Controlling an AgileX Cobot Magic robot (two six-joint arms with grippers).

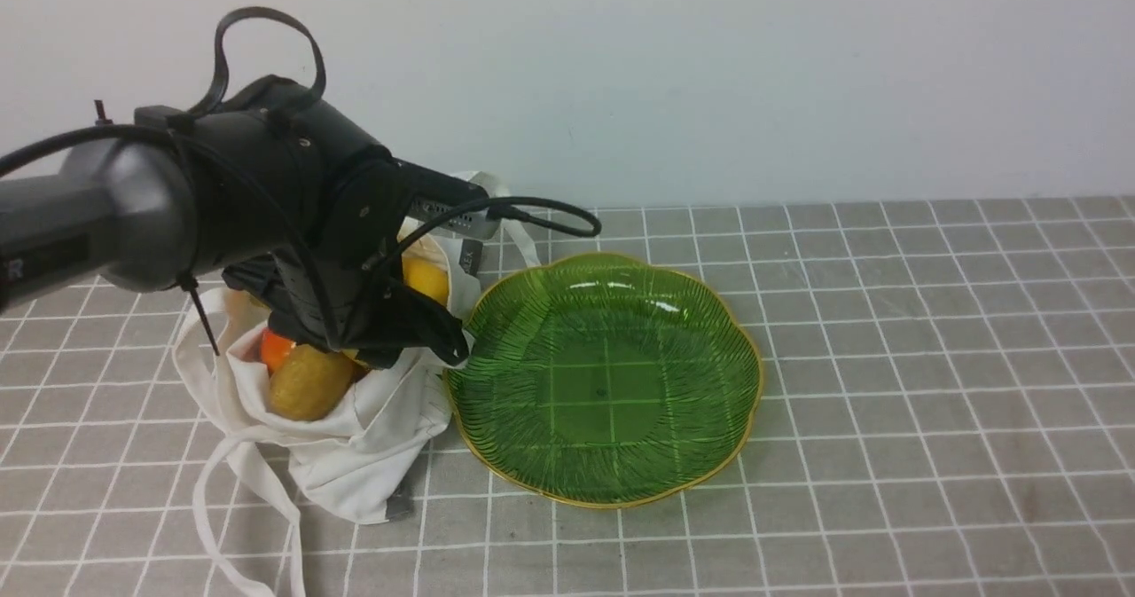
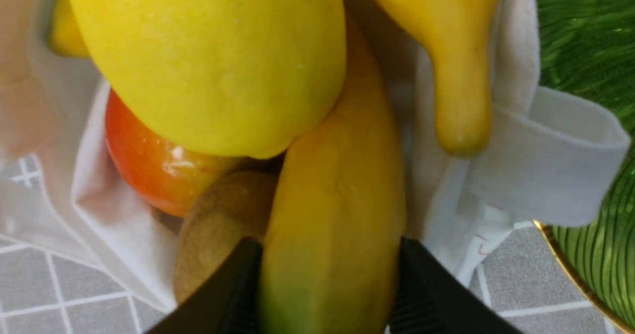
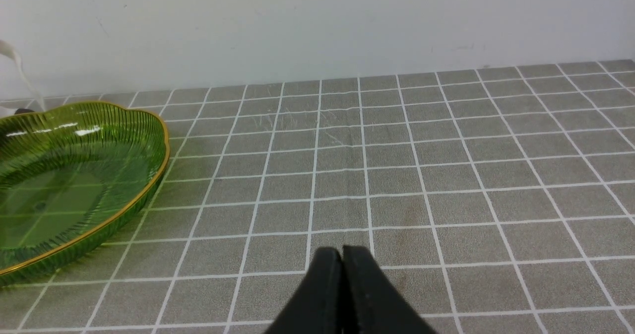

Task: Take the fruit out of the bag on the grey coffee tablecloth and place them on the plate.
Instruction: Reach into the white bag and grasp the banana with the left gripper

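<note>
Five pieces of fruit are sitting packed in the bag (image 1: 355, 455), which is lying slumped and open on the grey coffee tablecloth (image 1: 887, 357) covering the worktop. The left hand (image 2: 327, 247) is reaching into the bag's mouth, and its two dark fingers (image 2: 238, 279) are lying against opposite flanks of a banana (image 2: 342, 185), appearing to pinch it across its narrow width near the greenish end.

That banana's long axis is running straight away from the hand, in line with its reach, so a lift is likely calling for a pull back along that line. The lemon (image 2: 213, 61) is resting against the banana's far half, with the red-orange fruit (image 2: 149, 165) and the kiwi (image 2: 218, 220) tucked beneath and beside it, and these may be shifting as the banana comes free. The second banana (image 2: 446, 51) is lying apart, along the bag's wall, its tip pointing toward a white strap (image 2: 545, 165).

The plate (image 1: 612, 501) is standing bare just beside the bag, on the robot's right of it, so the carry is looking short and sideways.

The right hand (image 3: 342, 254) is hanging over open cloth with its fingers pressed together, gripping nothing, well apart from the bag. The left arm is clearly the nearer one.
</note>
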